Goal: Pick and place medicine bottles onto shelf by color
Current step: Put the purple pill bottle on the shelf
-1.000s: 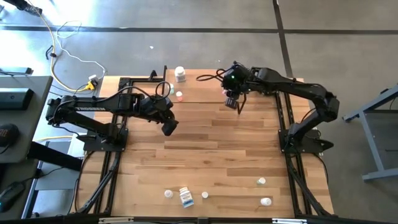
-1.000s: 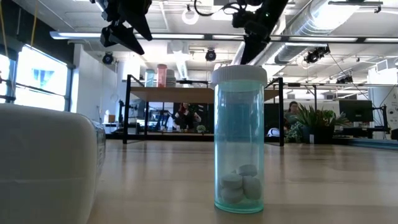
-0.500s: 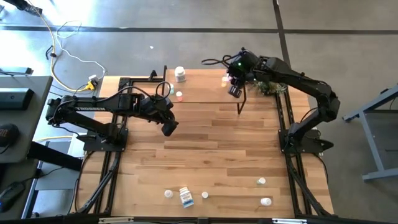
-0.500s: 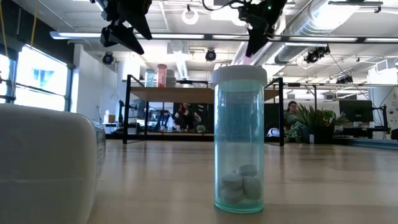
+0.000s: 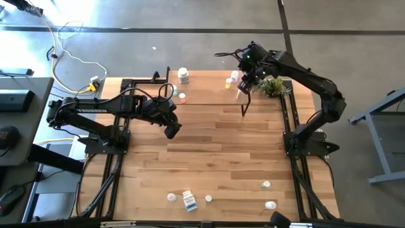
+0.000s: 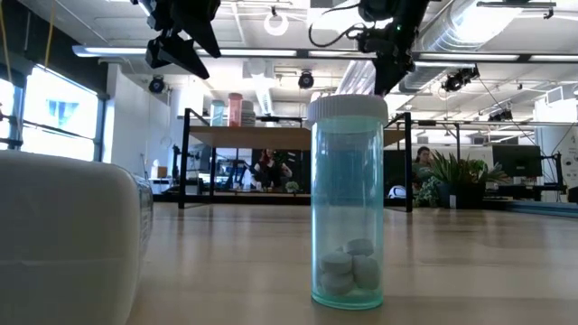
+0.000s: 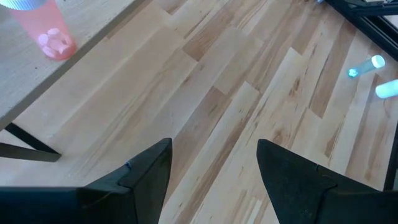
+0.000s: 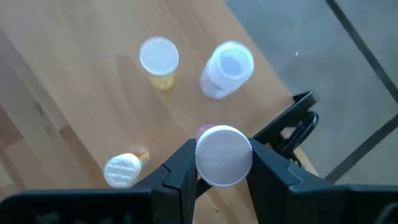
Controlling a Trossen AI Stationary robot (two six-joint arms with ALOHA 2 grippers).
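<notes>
White-capped bottle [image 8: 223,155] clamped in right pincer [image 8: 221,163] above shelf [image 8: 81,99] holding several bottles.

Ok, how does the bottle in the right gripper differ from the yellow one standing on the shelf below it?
The held bottle is clamped by its white cap between the right gripper's fingers, up off the shelf; the yellow bottle stands free on the board. The held one shows a pinkish body under its cap; the other's is yellow. The held bottle's cap looks larger, though it is nearer the camera. Both have round white caps and are upright.
</notes>
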